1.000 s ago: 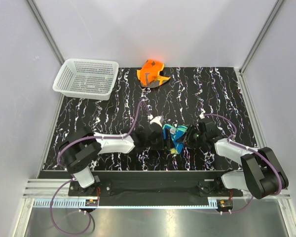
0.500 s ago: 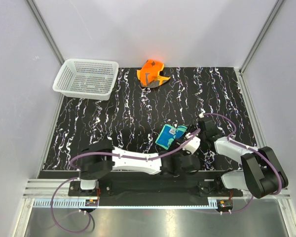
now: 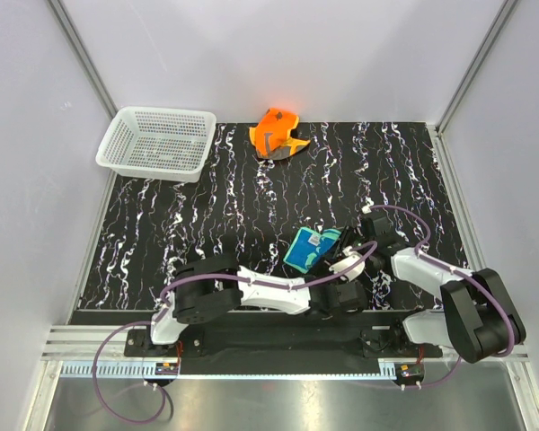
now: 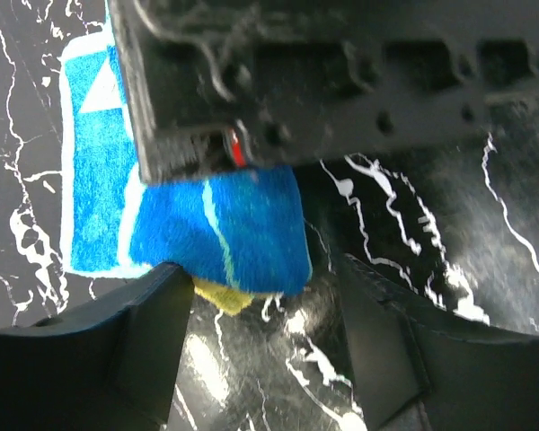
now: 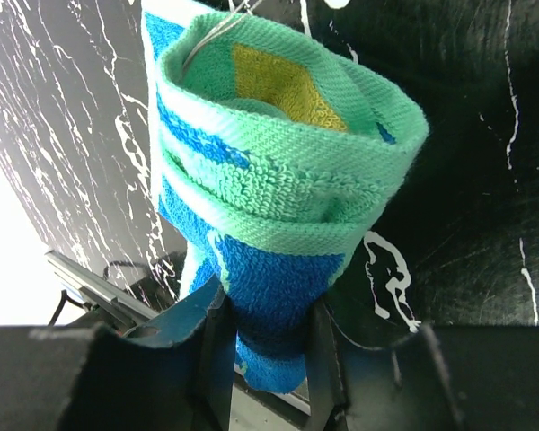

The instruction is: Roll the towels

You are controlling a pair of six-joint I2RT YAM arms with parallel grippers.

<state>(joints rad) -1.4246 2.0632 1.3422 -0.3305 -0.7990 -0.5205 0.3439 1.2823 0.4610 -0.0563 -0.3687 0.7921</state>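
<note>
Two towels share the marbled surface [image 3: 207, 224]: the orange towel [image 3: 277, 133] far beyond the right end effector [image 3: 346, 244], the blue-backed towel [image 3: 311, 248] at its tips. Left wrist: the left end effector [image 4: 262, 314] gapes wide, that towel just ahead. Right wrist: the right end effector clamps the rolled end, apparently lifted.

A black tabletop [image 3: 207, 224] veined with white fills the middle. Plain pale grey walls [image 3: 278, 54] rise at 9, 12 and 3 o'clock, joined by aluminium posts [image 3: 83, 54]. A metal rail [image 3: 278, 368] runs along 6 o'clock. Light is even.
</note>
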